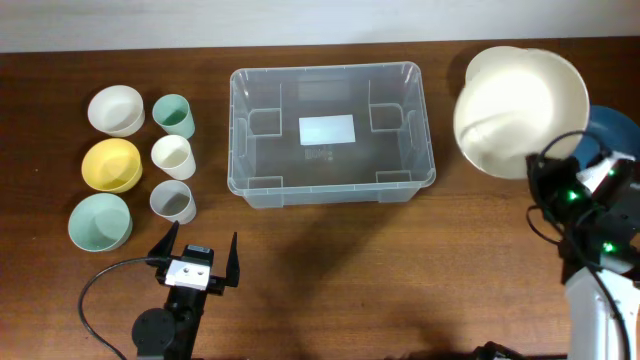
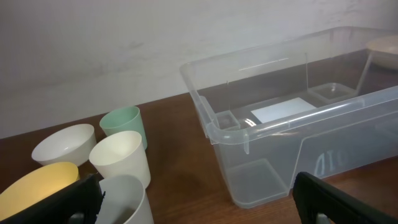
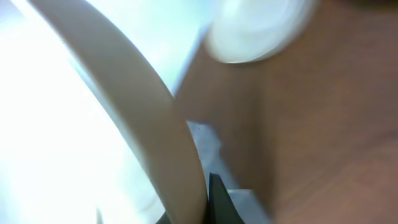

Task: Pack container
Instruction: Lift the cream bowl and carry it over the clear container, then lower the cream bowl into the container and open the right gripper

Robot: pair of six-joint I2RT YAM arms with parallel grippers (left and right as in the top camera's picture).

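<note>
While the clear container (image 1: 330, 178) stands upright on the wooden table (image 1: 330, 290), mid-table toward the far edge, its white base label (image 1: 327, 130) shows through the plastic. To its left are three bowls and three cups: a white bowl (image 1: 115, 108), a yellow bowl (image 1: 110, 164), a mint bowl (image 1: 99, 221), a green cup (image 1: 173, 115), a cream cup (image 1: 171, 156) and a grey cup (image 1: 172, 201). The left gripper (image 1: 197, 256) hovers near the front edge, just in front of the grey cup, jaws spread wide and grasping nothing; from the left wrist the container (image 2: 273, 134) lies ahead and to the right. The right gripper (image 1: 548, 166) is clenched on the rim of a large cream bowl (image 1: 520, 95), which is tilted just to the right of the container, apart from its rim. The right wrist view is blurred, but a pale curved band there is probably the bowl's rim (image 3: 149, 118). A blue dish (image 1: 616, 124) lies partly hidden behind the bowl.
</note>
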